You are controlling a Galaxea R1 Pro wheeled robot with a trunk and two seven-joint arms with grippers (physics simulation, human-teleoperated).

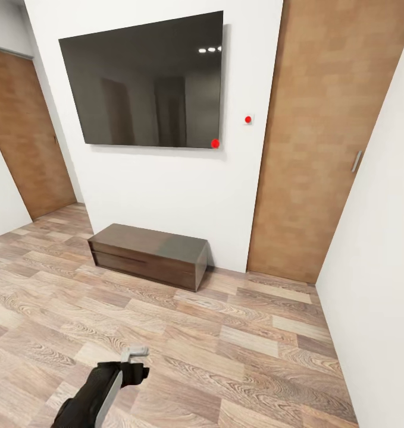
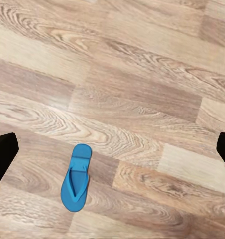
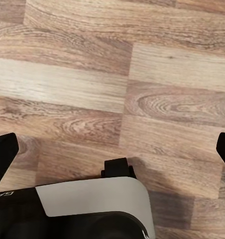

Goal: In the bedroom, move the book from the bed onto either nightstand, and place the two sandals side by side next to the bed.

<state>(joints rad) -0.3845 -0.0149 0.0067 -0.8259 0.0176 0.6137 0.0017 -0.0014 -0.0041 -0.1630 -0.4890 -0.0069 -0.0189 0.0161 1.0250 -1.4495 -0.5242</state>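
A wood-plank floor (image 1: 225, 333) spreads open and bare ahead, ending at a white wall (image 1: 166, 190) with a dark wall-mounted screen (image 1: 145, 83). A long low dark cabinet (image 1: 149, 254) stands against that wall. The left gripper (image 2: 112, 147) spreads wide over one blue sandal (image 2: 76, 178), which lies flat on the planks, long axis along the view. The right gripper (image 3: 112, 149) is wide too, holding nothing.

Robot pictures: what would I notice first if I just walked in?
Probably the big dark screen on the white wall, with a low dark wooden cabinet on the floor under it. Then one bright blue sandal lying alone on the wood-plank floor, below the left gripper.
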